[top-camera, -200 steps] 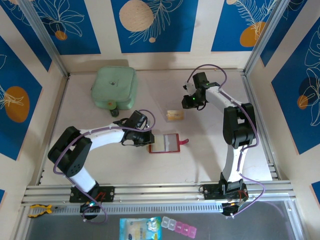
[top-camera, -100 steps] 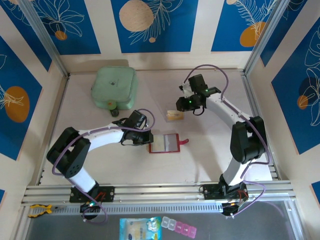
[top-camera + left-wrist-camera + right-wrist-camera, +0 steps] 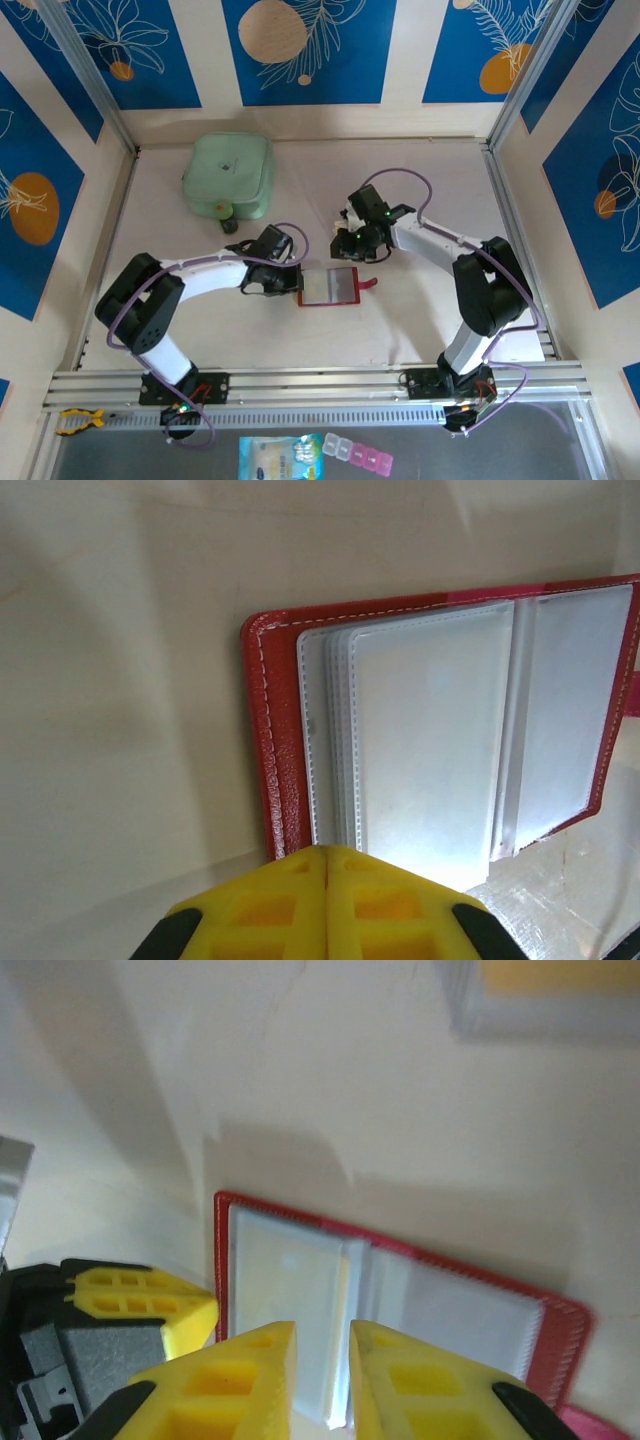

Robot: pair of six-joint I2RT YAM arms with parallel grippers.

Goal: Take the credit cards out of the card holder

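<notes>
The card holder (image 3: 335,287) lies open on the table, a red wallet with pale grey pockets (image 3: 430,730) facing up. My left gripper (image 3: 296,285) is shut, its yellow tips (image 3: 327,850) together over the wallet's left edge. My right gripper (image 3: 352,250) hovers at the wallet's far side, open by a narrow gap (image 3: 322,1328), with the pocket leaves (image 3: 290,1280) showing below and nothing between the fingers. A yellowish-gold credit card (image 3: 545,985) lies on the table beyond the wallet. A pale yellowish card shows in the left pocket.
A mint-green case (image 3: 230,175) sits at the back left. The wallet's snap tab (image 3: 368,284) sticks out to the right. Metal rails (image 3: 320,380) run along the near edge, and walls close in the table on three sides.
My right arm has swung from the back right down and left, ending over the wallet's far edge. The left gripper has stayed at the wallet's left edge. The wallet has not moved.
</notes>
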